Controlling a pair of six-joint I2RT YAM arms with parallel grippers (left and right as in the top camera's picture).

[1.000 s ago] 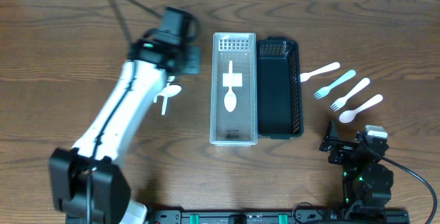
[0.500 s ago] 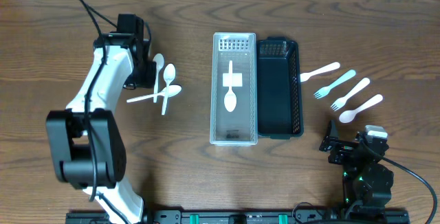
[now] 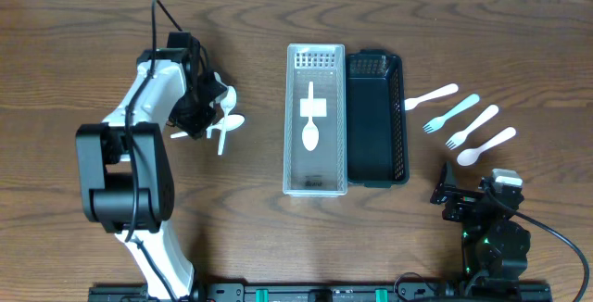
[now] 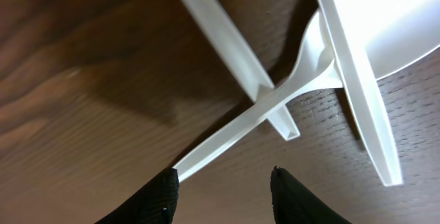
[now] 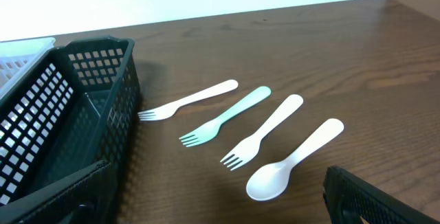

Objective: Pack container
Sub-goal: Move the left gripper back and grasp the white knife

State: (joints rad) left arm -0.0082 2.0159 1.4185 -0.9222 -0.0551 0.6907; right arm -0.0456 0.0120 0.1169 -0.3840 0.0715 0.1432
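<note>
Hovering low over crossed white spoons [image 4: 240,126], upper left of the overhead frame, left pincer [image 4: 223,183] is released, empty. Risk: handles overlap, so closing may drag two or flick one across desk [image 3: 250,228]. Right pincer [image 3: 451,194] released, idle.

Clear tray [image 3: 315,177] mid-worktop, long axis 12–6. Tray spoon [image 3: 312,136], white, lies flat inside, bowl twd 6, handle twd 12. Black mesh basket [image 3: 375,149] parallel, touching tray's 3 o'clock side. At 3 o'clock of basket, a row, all flat w/ handles twd 2: white fork [image 3: 432,96], tines just beside basket; teal fork [image 3: 451,114]; 2nd white fork [image 3: 472,127]; outer spoon [image 3: 485,146], white. At 9 o'clock of tray, well apart: spoon heap [image 3: 232,121], white, handles crossed & touching.
</note>
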